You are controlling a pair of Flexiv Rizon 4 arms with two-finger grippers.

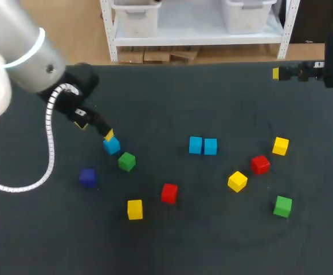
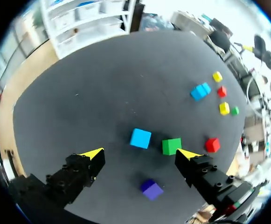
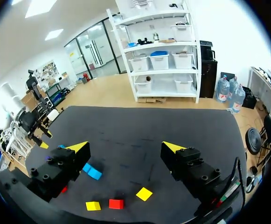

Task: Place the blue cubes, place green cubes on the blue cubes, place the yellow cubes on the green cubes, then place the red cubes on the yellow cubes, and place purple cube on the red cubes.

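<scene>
The left tool point(image 2: 141, 153) gapes wide, holding nothing. A lone blue cube point(image 2: 140, 138) sits on the table point(image 1: 212, 103) just ahead of it, with a green cube point(image 2: 171, 146) just beside that cube. The right tool point(image 3: 126, 146), also wide and holding nothing, hangs well apart from the touching blue pair point(image 1: 203, 145) mid-table.

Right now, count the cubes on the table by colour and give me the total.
Blue cubes: 3
Green cubes: 2
Yellow cubes: 3
Red cubes: 2
Purple cube: 1
Total: 11
</scene>
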